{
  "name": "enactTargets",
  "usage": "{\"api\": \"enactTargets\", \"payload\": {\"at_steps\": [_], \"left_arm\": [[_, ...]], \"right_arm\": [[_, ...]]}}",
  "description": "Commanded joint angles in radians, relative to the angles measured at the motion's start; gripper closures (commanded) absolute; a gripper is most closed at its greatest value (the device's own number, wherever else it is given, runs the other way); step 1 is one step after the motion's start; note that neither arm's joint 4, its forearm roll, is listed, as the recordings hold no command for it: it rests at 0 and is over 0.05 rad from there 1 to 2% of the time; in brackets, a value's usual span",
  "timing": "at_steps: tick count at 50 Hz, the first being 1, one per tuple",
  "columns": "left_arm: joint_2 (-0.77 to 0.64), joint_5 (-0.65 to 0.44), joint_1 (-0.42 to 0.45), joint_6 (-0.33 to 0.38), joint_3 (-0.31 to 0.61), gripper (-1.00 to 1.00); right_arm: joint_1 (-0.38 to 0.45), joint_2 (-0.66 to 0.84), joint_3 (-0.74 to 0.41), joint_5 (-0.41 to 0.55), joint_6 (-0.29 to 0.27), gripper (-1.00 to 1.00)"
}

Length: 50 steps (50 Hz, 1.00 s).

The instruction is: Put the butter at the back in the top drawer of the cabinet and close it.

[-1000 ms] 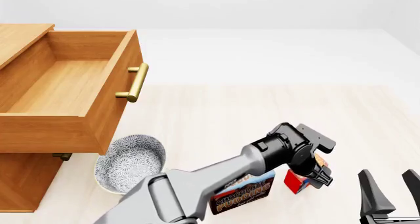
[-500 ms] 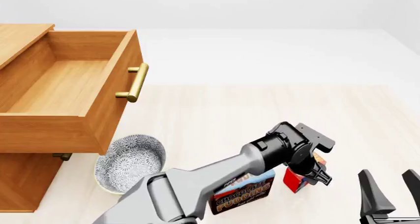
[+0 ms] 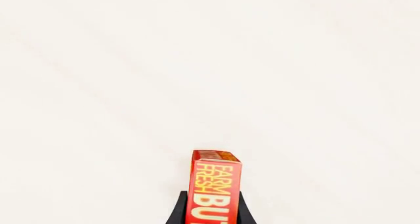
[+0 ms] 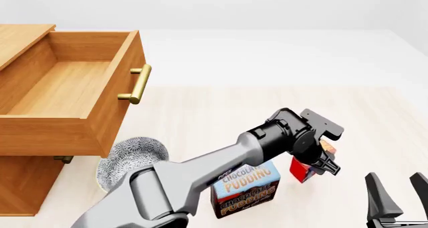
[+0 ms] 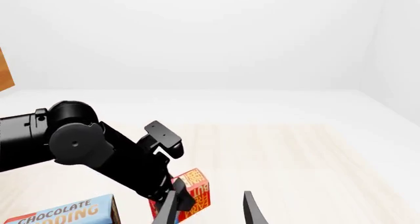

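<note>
The butter [image 4: 302, 169], a small red-and-orange box, is held in my left gripper [image 4: 315, 164] just above the table, right of the pudding box. In the left wrist view the butter [image 3: 215, 184] sits between the two black fingers [image 3: 178, 213], which are shut on it. It also shows in the right wrist view [image 5: 195, 193]. The cabinet [image 4: 20, 185] stands at the far left with its top drawer [image 4: 67, 90] pulled open and empty, its brass handle [image 4: 137, 84] facing right. My right gripper [image 4: 399, 195] is open and empty at the near right edge.
A blue-and-brown Chocolate Pudding box [image 4: 246, 188] stands just left of the butter, partly behind my left arm. A patterned bowl [image 4: 127, 160] sits on the table in front of the cabinet, below the open drawer.
My left gripper has risen a little with the butter in it, and the arm has lifted, showing more of the pudding box. The right arm has not moved.
</note>
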State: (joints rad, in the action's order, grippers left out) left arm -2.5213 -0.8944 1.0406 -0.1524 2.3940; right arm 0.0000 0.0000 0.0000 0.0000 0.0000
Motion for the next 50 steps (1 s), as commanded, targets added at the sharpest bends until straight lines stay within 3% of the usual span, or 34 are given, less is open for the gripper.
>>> {"api": "enactTargets", "payload": {"at_steps": [1, 17, 50], "left_arm": [[0.077, 0.007, -0.010, 0.040, -0.018, 1.00], [0.151, -0.007, -0.033, 0.081, -0.043, 1.00], [0.345, 0.000, -0.093, 0.181, -0.200, 1.00]], "right_arm": [[0.000, 0.000, 0.000, 0.000, 0.000, -1.00], [0.000, 0.000, 0.000, 0.000, 0.000, -1.00], [0.000, 0.000, 0.000, 0.000, 0.000, -1.00]]}}
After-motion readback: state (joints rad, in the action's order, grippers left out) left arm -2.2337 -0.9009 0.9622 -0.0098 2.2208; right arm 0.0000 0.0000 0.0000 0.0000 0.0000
